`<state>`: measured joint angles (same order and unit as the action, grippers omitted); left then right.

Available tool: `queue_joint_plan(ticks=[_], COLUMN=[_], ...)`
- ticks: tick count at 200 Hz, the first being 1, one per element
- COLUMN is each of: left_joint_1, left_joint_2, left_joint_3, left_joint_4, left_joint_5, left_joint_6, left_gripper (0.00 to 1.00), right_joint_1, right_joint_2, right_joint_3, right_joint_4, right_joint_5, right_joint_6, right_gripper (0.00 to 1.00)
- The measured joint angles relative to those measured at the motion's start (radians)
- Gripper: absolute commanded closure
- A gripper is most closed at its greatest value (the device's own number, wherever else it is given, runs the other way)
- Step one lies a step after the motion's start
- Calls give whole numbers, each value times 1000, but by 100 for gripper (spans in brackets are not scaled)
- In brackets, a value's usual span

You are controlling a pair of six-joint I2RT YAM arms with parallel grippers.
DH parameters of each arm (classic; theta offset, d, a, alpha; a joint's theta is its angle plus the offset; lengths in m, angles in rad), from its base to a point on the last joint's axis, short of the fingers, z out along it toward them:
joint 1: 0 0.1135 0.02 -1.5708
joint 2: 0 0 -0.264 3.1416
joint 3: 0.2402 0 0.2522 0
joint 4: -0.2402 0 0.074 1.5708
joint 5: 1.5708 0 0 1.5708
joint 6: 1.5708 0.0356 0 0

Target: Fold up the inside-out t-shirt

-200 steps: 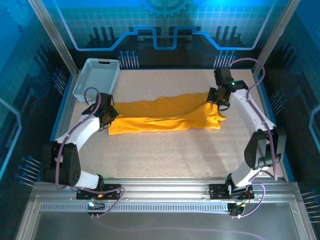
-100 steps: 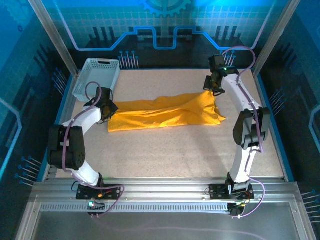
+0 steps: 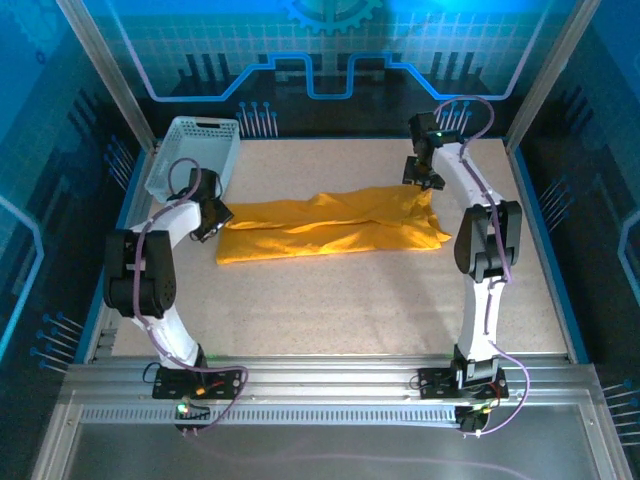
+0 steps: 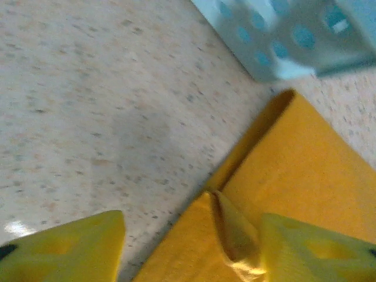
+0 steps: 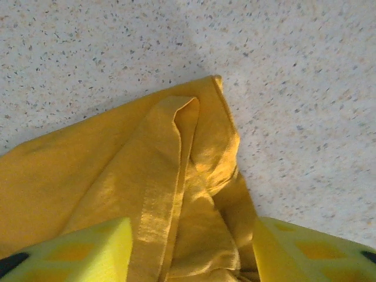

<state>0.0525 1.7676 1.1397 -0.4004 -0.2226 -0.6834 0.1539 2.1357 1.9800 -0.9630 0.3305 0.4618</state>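
Across the middle of the tabletop [image 3: 330,310] lay the inside-out t-shirt [image 3: 330,226], bunched into a long, narrow, plain mustard band. Its long axis ran left to right, with the right end a little farther back than the left. Which end was neck and which hem could not be told. Compared with a second before, the band had hardly shifted and lay about as stretched out.

At its left end, the left claw [image 3: 211,215] had its fingers apart, where earlier they had been pinched on the cloth. The left wrist view showed a small raised fold of the shirt [image 4: 305,170] beside one finger of the left claw [image 4: 191,226]. At the far right corner, the right claw [image 3: 421,178] had also let go and moved farther back. Its fingers were spread over loose, hemmed folds [image 5: 117,158], as the right wrist view of the claw [image 5: 191,229] showed.

Beyond the left claw stood the light grey basket [image 3: 195,155], at the far left.
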Motion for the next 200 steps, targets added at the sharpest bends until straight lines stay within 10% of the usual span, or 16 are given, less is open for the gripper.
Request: queue_joint_plan(ticks=[94, 200], left_joint_1=[-188, -97], left_joint_2=[-158, 2], left_joint_3=[-59, -147], left_joint_4=[40, 183], left_joint_5=[78, 188], left_joint_6=[9, -45], left_gripper=[24, 18], right_joint_1=[61, -77], right_joint_2=[-214, -60], right_joint_3=[-355, -446], right_joint_4=[190, 274], right_joint_5=[-264, -306], right_joint_6=[-22, 121], right_gripper=[39, 28])
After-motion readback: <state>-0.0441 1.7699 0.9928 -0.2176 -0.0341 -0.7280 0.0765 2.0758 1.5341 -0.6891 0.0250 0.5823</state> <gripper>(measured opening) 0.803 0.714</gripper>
